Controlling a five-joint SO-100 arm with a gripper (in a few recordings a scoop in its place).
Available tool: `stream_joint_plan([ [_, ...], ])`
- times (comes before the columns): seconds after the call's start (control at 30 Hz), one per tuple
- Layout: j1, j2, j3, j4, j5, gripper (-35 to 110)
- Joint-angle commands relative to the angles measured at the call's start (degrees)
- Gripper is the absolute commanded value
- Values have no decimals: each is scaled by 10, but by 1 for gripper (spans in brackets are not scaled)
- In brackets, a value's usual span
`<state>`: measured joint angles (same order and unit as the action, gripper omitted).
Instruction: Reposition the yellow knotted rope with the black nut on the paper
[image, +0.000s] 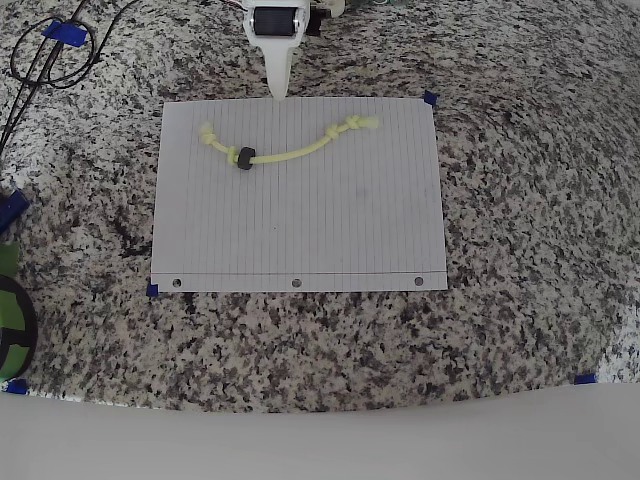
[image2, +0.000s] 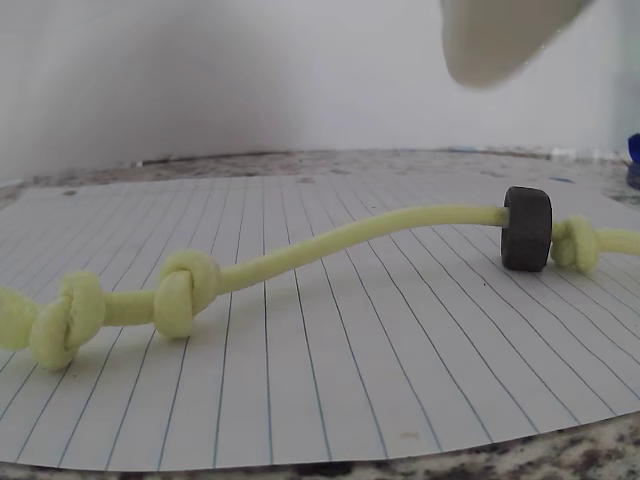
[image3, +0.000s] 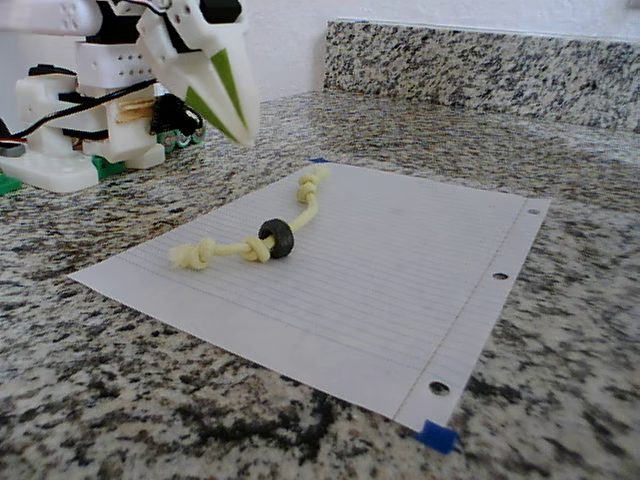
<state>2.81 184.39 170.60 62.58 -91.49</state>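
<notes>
Cord, thin and limp, is what the yellow knotted rope (image: 290, 152) looks to be: light, soft, likely to sag from any single hold. It lies across the far half of the paper (image: 300, 230), the black nut (image: 243, 158) beside one end knot. Best grip: the bare span beside the nut. The gripper (image: 279, 90) hovers at the paper's far edge, seemingly closed, empty.

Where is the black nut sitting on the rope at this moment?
In the overhead view the black nut is threaded on the yellow knotted rope toward its left end, beside a knot, on the upper left part of the paper.
</notes>
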Motion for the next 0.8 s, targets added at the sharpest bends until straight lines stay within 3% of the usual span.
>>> stream_joint_plan([
  [0.0, -5, 32, 8, 33, -5, 0],
  [0.77, -1, 109, 98, 71, 10, 0],
])
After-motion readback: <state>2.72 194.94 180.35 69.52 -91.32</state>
